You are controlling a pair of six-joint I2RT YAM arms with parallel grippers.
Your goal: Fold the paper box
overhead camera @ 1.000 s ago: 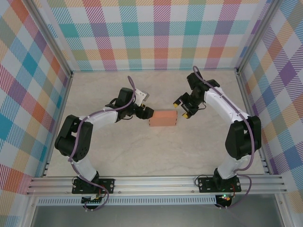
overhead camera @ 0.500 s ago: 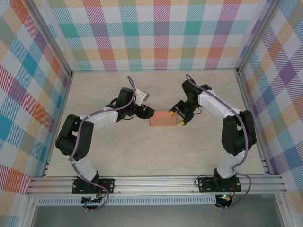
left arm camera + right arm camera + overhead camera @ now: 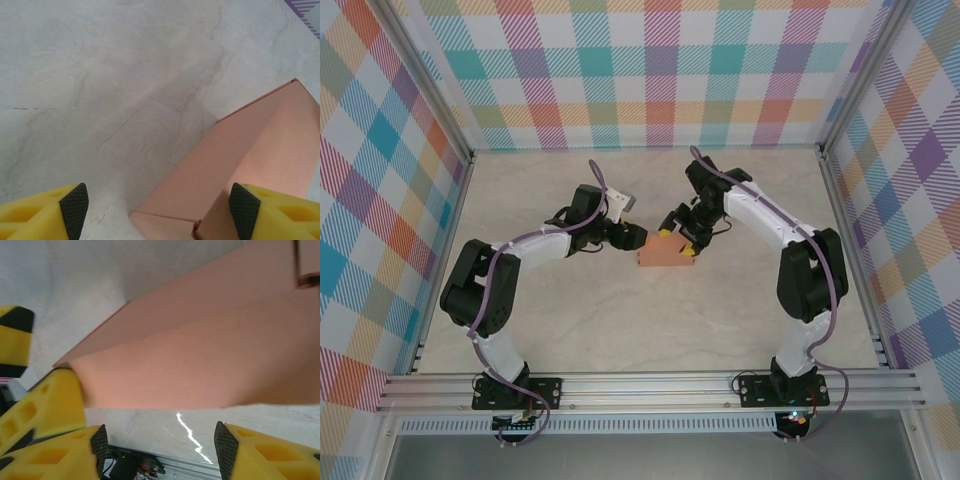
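The paper box (image 3: 657,256) is a small salmon-orange rectangular box lying flat mid-table. My left gripper (image 3: 634,238) is open at its left end. In the left wrist view the box (image 3: 250,155) reaches in between the fingers of the left gripper (image 3: 159,210), close against the right pad (image 3: 244,211). My right gripper (image 3: 677,242) is open over the box's right part. In the right wrist view the box (image 3: 200,350) lies just beyond the open right gripper (image 3: 162,447), with bare table between the pads. The left gripper's yellow finger (image 3: 15,340) shows at the left.
The pale marble table (image 3: 570,320) is fenced by checked walls. A metal rail (image 3: 650,390) runs along the near edge, by the arm bases.
My right gripper has swung left from beside the box's right end to over its right part. The left gripper has stayed at the left end.
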